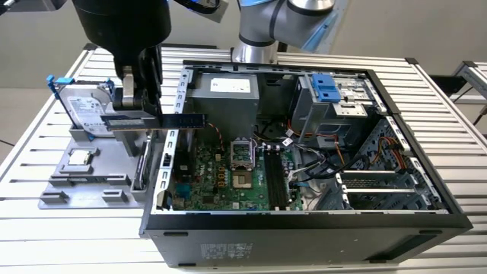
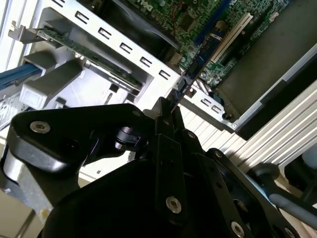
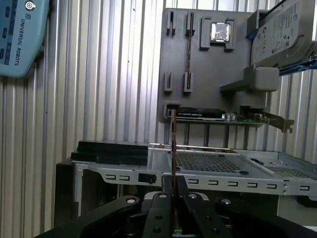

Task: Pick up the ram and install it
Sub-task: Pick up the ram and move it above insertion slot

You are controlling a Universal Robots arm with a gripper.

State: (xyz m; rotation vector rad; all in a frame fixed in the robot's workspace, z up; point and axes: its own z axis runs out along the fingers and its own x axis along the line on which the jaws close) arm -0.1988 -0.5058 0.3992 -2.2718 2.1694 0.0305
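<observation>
My gripper (image 1: 141, 112) is shut on the ram (image 1: 163, 121), a thin dark stick held level in the air. It hangs over the gap between the grey holder tray (image 1: 99, 185) and the near wall of the open computer case (image 1: 304, 220). One end of the ram reaches over the case wall. In both wrist views the ram (image 3: 173, 148) (image 2: 200, 62) shows edge-on, sticking out from between the black fingers (image 3: 163, 201). The long dark memory slots (image 1: 275, 180) lie on the green motherboard (image 1: 220, 182) inside the case, toward the exterior view's right of the ram.
The tray holds a silver hard drive in a blue frame (image 1: 82, 111), a small square chip (image 1: 81, 161) and an expansion card with a metal bracket (image 3: 218, 115). Cables, a blue-latched drive cage (image 1: 333, 88) and the power supply (image 1: 228, 94) crowd the case. The arm's base (image 1: 259, 40) stands behind it.
</observation>
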